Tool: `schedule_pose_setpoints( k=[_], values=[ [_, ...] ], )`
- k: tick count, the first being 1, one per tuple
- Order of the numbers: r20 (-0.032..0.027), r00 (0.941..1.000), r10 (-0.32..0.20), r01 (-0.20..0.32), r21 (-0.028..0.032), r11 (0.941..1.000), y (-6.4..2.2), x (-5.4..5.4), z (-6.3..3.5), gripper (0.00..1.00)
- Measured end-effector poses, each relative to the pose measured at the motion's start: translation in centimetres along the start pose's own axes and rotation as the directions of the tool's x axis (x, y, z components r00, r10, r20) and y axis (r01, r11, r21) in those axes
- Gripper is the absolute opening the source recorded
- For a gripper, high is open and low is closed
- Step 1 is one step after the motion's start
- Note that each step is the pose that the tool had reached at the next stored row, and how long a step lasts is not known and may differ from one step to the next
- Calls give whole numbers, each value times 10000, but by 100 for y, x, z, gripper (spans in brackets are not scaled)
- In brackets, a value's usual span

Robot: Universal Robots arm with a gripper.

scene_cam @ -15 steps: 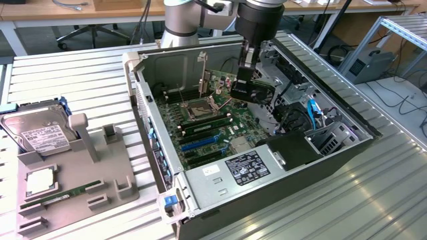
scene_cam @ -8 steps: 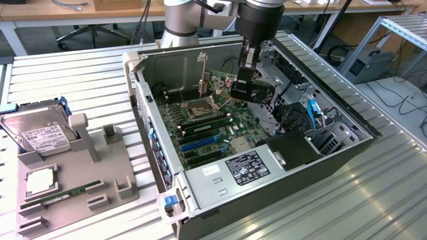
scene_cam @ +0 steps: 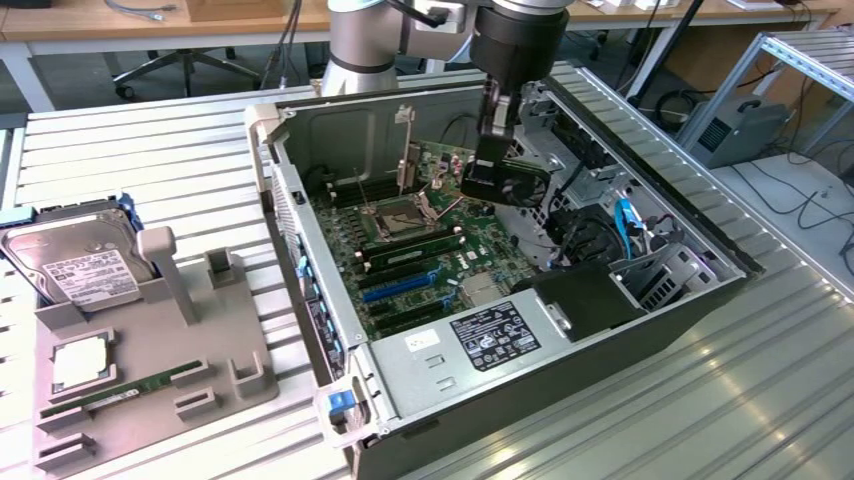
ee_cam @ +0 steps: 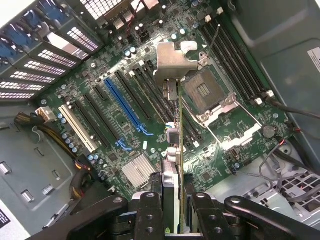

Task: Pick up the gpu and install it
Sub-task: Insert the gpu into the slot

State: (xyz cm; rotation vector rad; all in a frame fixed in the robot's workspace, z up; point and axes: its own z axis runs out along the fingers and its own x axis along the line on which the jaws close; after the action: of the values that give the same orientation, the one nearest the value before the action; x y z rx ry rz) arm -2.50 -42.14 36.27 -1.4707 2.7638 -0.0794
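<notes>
The gpu, a thin dark card, is hanging on edge inside the open computer case, above the green motherboard and not seated in any slot. In the wrist view it is showing edge-on, with its silvery bracket at the end farthest from the camera. The card is lining up between the long blue slot and the open CPU socket. The gripper is clenching the card, one black finger pressing on each flat face. The arm is reaching down into the case from above. The case is lying on its side on a slatted metal table. Toward the exterior view's left, well apart from the case, a grey holder is carrying a boxy hard drive and a narrow green memory stick.
</notes>
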Motion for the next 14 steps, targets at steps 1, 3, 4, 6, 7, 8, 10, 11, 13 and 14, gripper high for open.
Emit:
schedule_pose_setpoints(
  k=[1, 3, 4, 6, 7, 8, 10, 11, 13, 14],
  values=[
    [2, 10000, -29, 29, 1, 10000, 0, 0, 0, 27],
    [5, 10000, -98, 98, 2, 10000, 0, 0, 0, 27],
    [6, 9999, -120, 120, 2, 9999, 0, 0, 0, 27],
    [9, 9998, -186, 186, 3, 9998, 0, 0, 0, 27],
    [11, 9998, -209, 209, 4, 9998, 0, 0, 0, 27],
    [11, 9997, -231, 231, 4, 9997, 0, 0, 0, 27],
    [14, 9996, -281, 281, 5, 9996, 0, 0, 0, 27],
    [15, 9995, -302, 302, 5, 9995, 0, 0, 0, 27],
    [17, 9994, -346, 346, 6, 9994, 0, 0, 0, 27],
    [19, 9993, -370, 370, 6, 9993, 0, 0, 0, 27]
  ],
)
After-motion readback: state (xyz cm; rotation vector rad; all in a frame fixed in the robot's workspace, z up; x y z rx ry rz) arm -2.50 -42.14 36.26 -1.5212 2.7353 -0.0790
